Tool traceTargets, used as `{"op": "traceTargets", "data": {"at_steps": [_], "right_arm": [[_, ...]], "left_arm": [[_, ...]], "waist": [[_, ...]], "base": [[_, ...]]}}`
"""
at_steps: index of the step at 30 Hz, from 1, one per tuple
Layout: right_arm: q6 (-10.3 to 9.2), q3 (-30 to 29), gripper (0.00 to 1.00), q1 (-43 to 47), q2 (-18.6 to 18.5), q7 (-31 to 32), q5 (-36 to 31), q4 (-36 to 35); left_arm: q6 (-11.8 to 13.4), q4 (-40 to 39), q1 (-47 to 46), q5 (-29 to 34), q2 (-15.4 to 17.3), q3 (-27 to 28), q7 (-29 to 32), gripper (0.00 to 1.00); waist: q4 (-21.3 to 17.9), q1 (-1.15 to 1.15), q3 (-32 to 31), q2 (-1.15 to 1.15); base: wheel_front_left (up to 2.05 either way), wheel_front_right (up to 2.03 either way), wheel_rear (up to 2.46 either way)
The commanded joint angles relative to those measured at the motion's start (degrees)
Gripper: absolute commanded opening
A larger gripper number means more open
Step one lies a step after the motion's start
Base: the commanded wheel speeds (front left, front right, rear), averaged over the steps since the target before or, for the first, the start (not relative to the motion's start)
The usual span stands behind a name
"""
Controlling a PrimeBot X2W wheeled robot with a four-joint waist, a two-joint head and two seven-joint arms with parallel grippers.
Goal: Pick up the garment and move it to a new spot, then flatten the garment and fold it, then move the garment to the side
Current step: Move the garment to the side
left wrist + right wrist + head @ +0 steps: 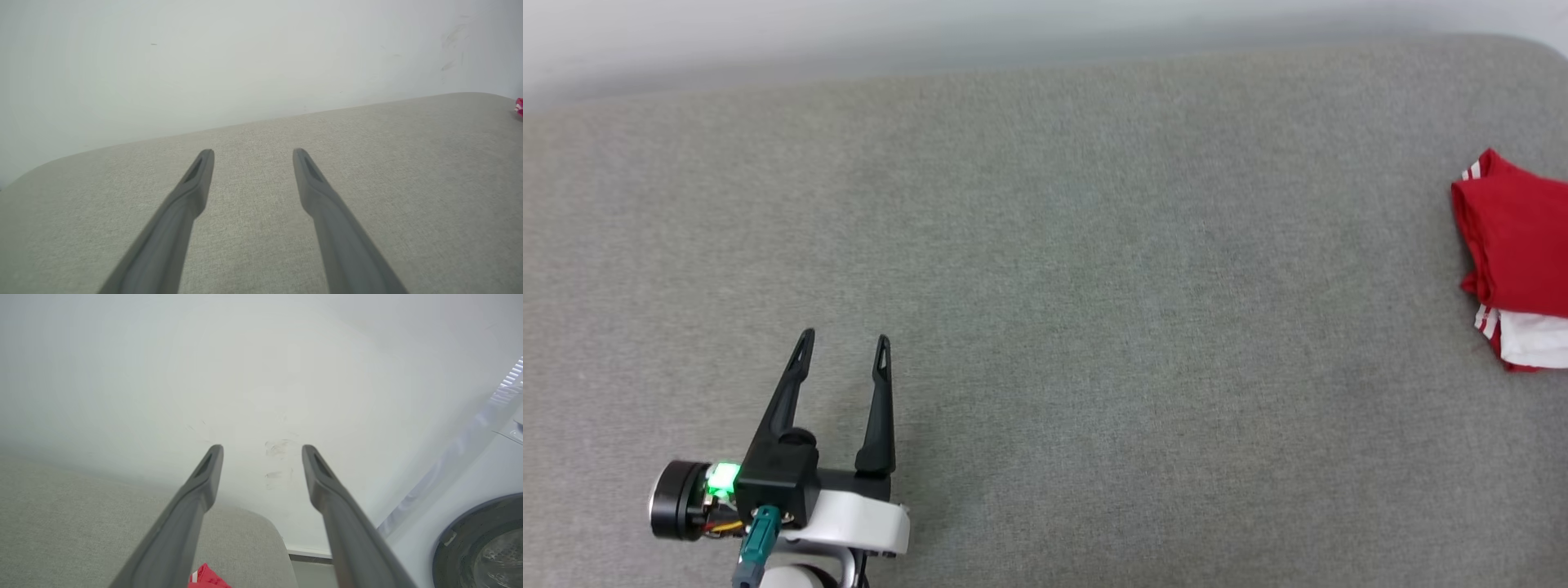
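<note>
The garment (1515, 253) lies folded into a compact red bundle at the right edge of the head view, a white sleeve with red stripes showing at its lower side; its lettering is hidden. A red corner of the garment (208, 577) peeks between my right fingers at the bottom of the right wrist view, and a sliver (519, 107) shows at the far right of the left wrist view. My left gripper (845, 340) hovers open over the grey surface at the lower left, far from the garment. My right gripper (261, 448) is open, raised high short of the garment, holding nothing.
The grey fabric surface (1045, 286) stretches wide between my left gripper and the garment. A pale wall (245, 61) runs behind it. Beyond the surface's right end stands a white washing machine (482, 539) with a round dark door.
</note>
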Motion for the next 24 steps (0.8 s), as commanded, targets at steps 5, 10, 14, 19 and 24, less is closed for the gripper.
{"op": "traceTargets", "data": {"at_steps": [5,10,14,19,24], "right_arm": [[-0.09,-1.02,1.0,5.66,7.02,-5.71,-2.84,-6.83],[-0.09,-0.39,1.0,11.22,14.05,-8.15,-2.78,-11.89],[-0.09,1.9,1.0,16.49,18.26,-8.61,-2.07,-14.05],[-0.09,4.22,1.0,22.78,21.1,-8.76,-0.66,-15.52],[-0.09,4.54,1.0,28.9,24.26,-8.71,0.61,-15.8]], "left_arm": [[0.22,0.54,2.37,-0.41,-0.17,0.79,-0.15,1.0],[0.32,0.95,3.65,-0.81,-0.62,1.57,-0.15,1.0],[0.47,1.15,5.01,-0.95,-1.12,1.91,-0.15,1.0],[0.41,1.28,6.49,-0.98,-1.36,2.55,-0.15,1.0],[0.16,1.59,7.8,-0.89,-1.57,3.02,-0.14,1.0]], "waist": [[2.37,0.01,-4.04,0.0],[4.22,0.01,-6.52,0.0],[5.24,0.01,-8.5,0.0],[5.89,0.01,-10.3,0.0],[6.05,0.01,-12.12,0.0]], "base": [[0.0,0.0,0.0],[0.0,0.0,0.0],[0.0,0.0,0.0],[0.0,0.0,0.0],[0.0,0.0,0.0]]}}
